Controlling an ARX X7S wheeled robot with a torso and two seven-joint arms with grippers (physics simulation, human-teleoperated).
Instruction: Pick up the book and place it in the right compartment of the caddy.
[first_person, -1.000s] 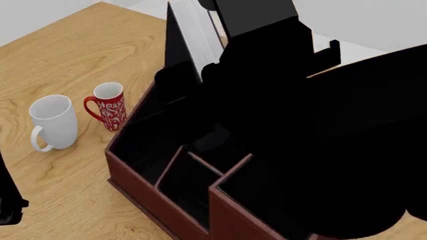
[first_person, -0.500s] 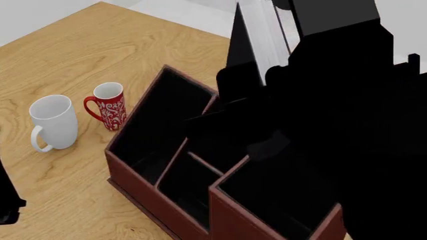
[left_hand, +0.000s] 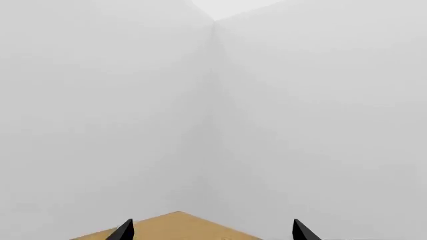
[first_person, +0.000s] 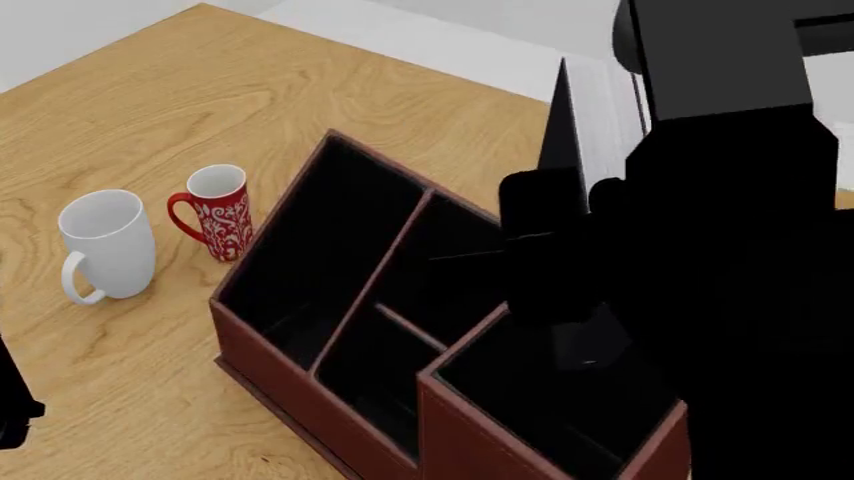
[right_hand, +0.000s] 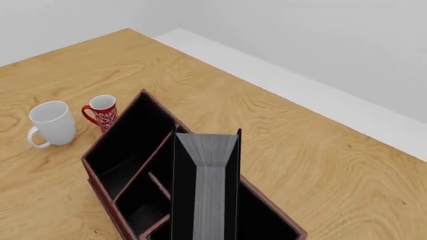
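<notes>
Book (right_hand: 207, 185), a stiff hardcover and judged fairly heavy, is hanging upright above the caddy (first_person: 320, 400), the right hand grasping its covers; slick boards are likely needing firm pinching. Left hand (left_hand: 210, 232) is idling, fingers spread.

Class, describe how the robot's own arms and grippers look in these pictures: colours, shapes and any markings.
The right arm is a bulky stack of plain matt black, boxy housings. The left gripper shows only two thin, pointed black fingertips. No cables, markings or sleeves can be seen on either.
</notes>
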